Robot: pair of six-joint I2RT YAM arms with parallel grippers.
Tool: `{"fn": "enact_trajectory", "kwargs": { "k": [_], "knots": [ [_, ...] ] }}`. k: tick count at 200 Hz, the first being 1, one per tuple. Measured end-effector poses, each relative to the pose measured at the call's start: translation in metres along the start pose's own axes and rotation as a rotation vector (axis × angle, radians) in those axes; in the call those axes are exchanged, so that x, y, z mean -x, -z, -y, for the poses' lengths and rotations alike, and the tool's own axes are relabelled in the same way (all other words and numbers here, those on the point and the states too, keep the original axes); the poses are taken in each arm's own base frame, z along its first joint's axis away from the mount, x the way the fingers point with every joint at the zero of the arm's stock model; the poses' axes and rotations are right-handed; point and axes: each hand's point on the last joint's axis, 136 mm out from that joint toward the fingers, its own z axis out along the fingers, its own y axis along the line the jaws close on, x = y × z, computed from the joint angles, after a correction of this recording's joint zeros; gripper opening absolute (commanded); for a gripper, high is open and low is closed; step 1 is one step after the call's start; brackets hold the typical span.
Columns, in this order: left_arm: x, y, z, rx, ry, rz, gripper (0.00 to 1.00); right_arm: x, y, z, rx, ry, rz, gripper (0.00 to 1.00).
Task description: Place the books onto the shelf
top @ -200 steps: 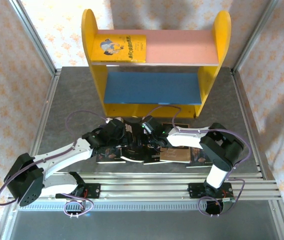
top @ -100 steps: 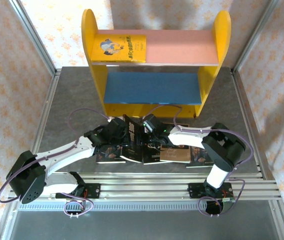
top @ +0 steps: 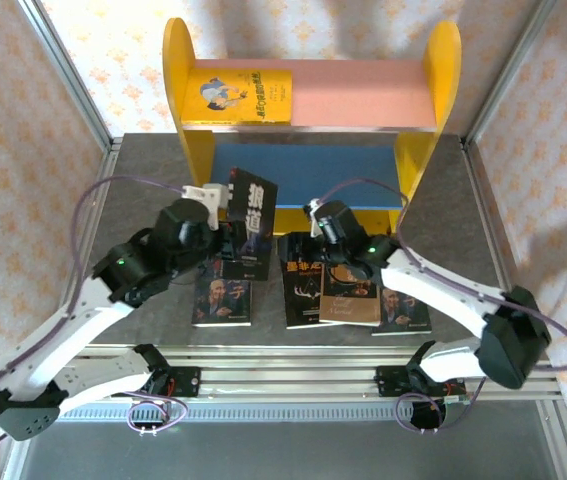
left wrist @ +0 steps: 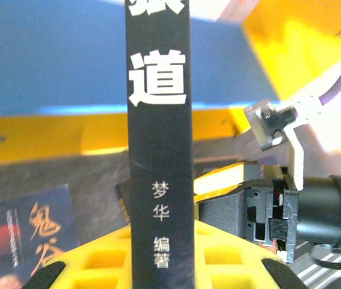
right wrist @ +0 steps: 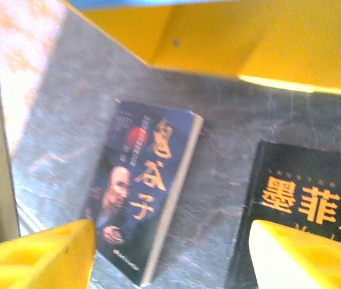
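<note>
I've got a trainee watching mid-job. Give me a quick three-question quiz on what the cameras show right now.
1. True or false: the left gripper is shut on a black book with white lettering on its spine.
2. What lies on the pink upper board of the shelf? A) a yellow-covered book B) a tan-brown book C) nothing
3. How many books lie flat on the table?

Key: 1 true; 2 A; 3 four.
</note>
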Motion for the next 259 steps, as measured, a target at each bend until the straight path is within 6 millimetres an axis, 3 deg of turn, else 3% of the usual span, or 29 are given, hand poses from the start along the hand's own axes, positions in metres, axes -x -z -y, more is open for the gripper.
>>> {"fn": "enact_trajectory", "kwargs": {
  "k": [44, 82, 117, 134, 155, 175, 205, 231, 259],
  "knots": [
    [0.061, 0.070, 0.042, -0.201, -0.022, 0.216, 0.00, 0.036, 0.070, -0.031, 0.078, 0.023, 0.174, 0.83],
    [0.123, 0.111, 0.077, -0.316, -0.038, 0.421, 0.00, 0.071, 0.134, -0.061, 0.141, 0.063, 0.341, 0.89],
    [0.202, 0.129, 0.112, -0.334, -0.043, 0.623, 0.00, 0.120, 0.195, -0.096, 0.193, 0.115, 0.514, 0.96],
    [0.232, 0.121, 0.123, -0.311, -0.038, 0.706, 0.00, 0.145, 0.222, -0.110, 0.208, 0.138, 0.592, 0.98],
    [0.250, 0.102, 0.126, -0.272, -0.023, 0.775, 0.00, 0.178, 0.250, -0.127, 0.236, 0.161, 0.675, 1.00],
    [0.262, 0.082, 0.128, -0.239, -0.003, 0.815, 0.00, 0.205, 0.263, -0.140, 0.268, 0.175, 0.721, 0.99],
    [0.287, 0.065, 0.140, -0.228, 0.014, 0.877, 0.00, 0.245, 0.266, -0.157, 0.338, 0.166, 0.748, 0.99],
    [0.307, 0.068, 0.150, -0.251, 0.035, 0.947, 0.00, 0.273, 0.257, -0.163, 0.391, 0.124, 0.749, 0.99],
    [0.324, 0.081, 0.156, -0.271, 0.061, 1.033, 0.00, 0.292, 0.244, -0.156, 0.440, 0.042, 0.739, 0.99]
  ]
}}
